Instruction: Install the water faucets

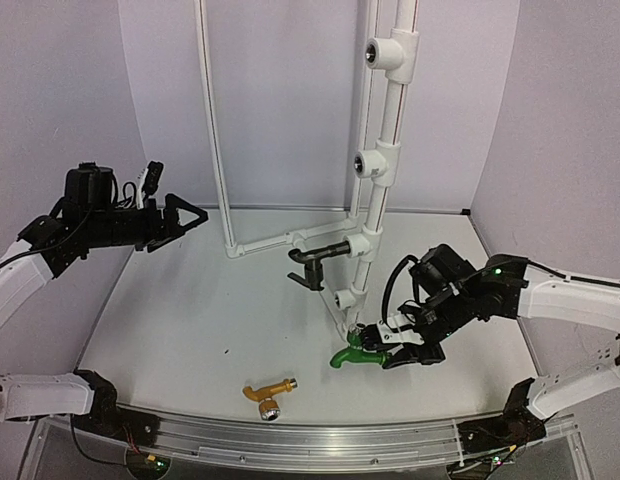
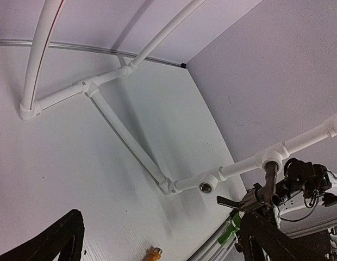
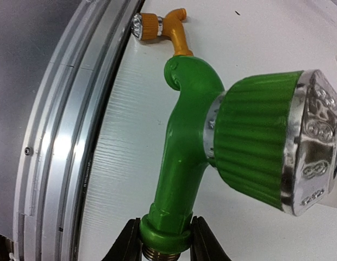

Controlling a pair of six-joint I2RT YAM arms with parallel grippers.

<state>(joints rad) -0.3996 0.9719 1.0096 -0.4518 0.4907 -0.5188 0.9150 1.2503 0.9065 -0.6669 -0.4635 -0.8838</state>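
The green faucet (image 1: 350, 353) is low by the foot of the white pipe stand (image 1: 388, 130), and my right gripper (image 1: 392, 350) is shut on it. In the right wrist view both black fingers (image 3: 126, 244) pinch the collar above the brass thread of the green faucet (image 3: 187, 141), whose ribbed silver-capped knob points right. The golden-orange faucet (image 1: 267, 393) lies loose on the table near the front rail. The black faucet (image 1: 318, 262) sits in a tee on the stand. My left gripper (image 1: 187, 217) hangs open and empty, high at the left.
Open tee sockets show on the stand at the top (image 1: 375, 52), the middle (image 1: 362, 162) and low down (image 1: 342, 298). A pipe base frame (image 1: 280, 242) runs across the back of the table. A metal rail (image 1: 320, 440) edges the front. Walls close in on both sides.
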